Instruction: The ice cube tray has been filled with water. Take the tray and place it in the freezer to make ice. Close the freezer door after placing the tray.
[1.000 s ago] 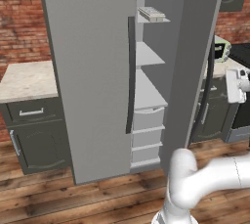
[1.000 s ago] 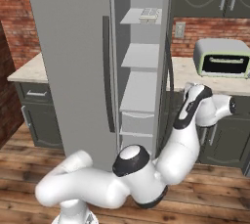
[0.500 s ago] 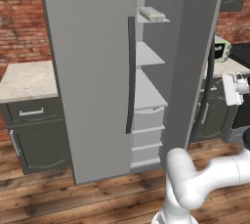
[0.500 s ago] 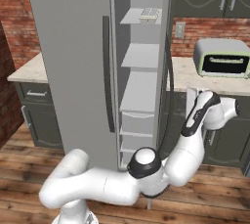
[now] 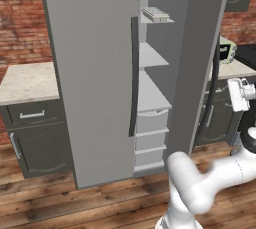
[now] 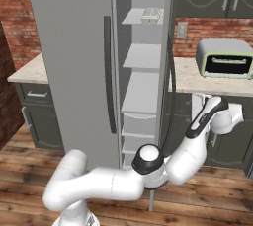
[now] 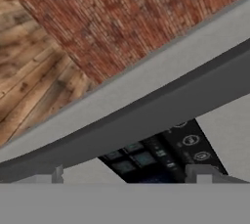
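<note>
Tray (image 5: 155, 13) shelved; claw (image 7: 126, 171) wide, empty

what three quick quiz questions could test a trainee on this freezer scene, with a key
1. True or false: the ice cube tray lies on the top shelf of the freezer.
2. The freezer door is: A) open B) closed.
3. Fill in: the pincer faces the door's long dark ____.

Key: 1 true. 2 A. 3 handle.
</note>
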You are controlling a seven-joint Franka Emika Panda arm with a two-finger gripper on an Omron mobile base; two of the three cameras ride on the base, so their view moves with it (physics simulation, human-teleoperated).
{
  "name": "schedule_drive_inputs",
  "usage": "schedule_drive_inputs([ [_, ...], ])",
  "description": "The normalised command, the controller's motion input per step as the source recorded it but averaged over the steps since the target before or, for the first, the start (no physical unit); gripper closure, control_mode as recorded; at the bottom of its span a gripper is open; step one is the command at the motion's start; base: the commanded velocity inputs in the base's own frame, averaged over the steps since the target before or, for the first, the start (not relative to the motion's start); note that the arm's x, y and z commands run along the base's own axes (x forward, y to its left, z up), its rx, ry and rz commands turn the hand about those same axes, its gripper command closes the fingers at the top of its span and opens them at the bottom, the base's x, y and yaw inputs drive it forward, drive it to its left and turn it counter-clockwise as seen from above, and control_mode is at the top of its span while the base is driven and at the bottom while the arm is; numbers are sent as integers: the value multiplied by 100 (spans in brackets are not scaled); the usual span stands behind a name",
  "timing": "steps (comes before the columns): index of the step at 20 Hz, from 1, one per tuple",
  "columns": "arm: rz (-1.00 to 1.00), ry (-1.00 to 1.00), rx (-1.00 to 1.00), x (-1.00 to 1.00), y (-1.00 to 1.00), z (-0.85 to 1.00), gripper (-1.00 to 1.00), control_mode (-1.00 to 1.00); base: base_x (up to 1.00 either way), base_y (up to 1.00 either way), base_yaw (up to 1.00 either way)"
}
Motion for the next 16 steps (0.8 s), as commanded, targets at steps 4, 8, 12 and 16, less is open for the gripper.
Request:
schedule_drive_inputs([
  [4,5,0,0,0,0,-60,-100,-100,0,0,0],
  [8,6,0,0,0,0,-43,-100,-100,0,0,0],
  [12,6,0,1,29,2,-48,-100,-100,0,0,0],
  [16,4,0,2,73,27,-60,-100,-100,0,0,0],
])
